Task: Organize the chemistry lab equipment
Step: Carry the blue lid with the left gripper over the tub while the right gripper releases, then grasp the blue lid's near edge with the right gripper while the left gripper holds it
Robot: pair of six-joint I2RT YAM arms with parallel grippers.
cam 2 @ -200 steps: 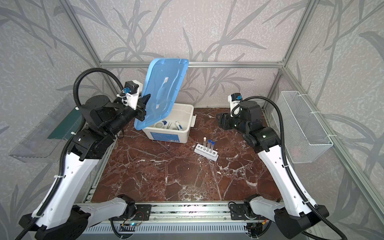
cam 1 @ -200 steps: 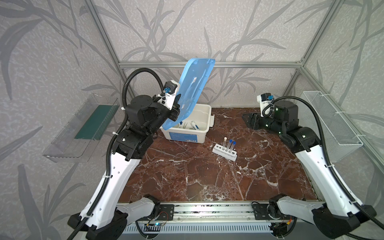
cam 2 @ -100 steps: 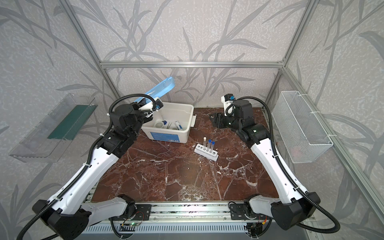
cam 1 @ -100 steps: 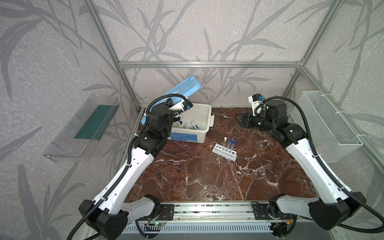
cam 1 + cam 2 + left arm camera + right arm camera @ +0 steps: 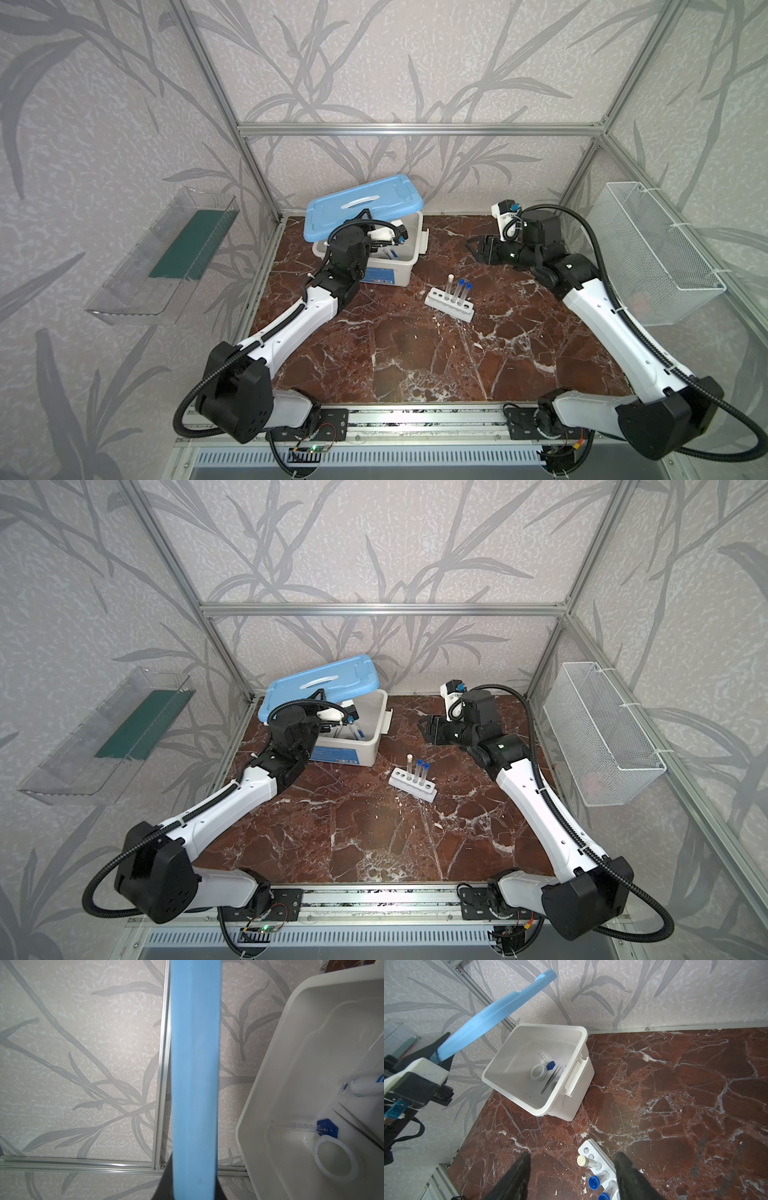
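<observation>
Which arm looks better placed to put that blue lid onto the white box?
The left, likely: the left gripper is shut on the blue lid, holding it tilted by the white bin. The right gripper is open and empty, off to the side.

Left wrist view: flat blue plastic lid (image 5: 194, 1076) blurred, cut off both ends, mostly covering left gripper (image 5: 194, 1167); white blue-labelled bottle (image 5: 366, 1086) and metal tweezers (image 5: 360, 1124) cut by edge. Both top views: left arm (image 5: 316, 307) and lid hide most contents of big white bin (image 5: 399, 270). Right wrist view: white six-hole rack (image 5: 593, 1153) and right gripper (image 5: 573, 1156) fingers (image 5: 517, 1178) run off edge; small white ceramic cup (image 5: 556, 1085) half behind bin wall.
</observation>
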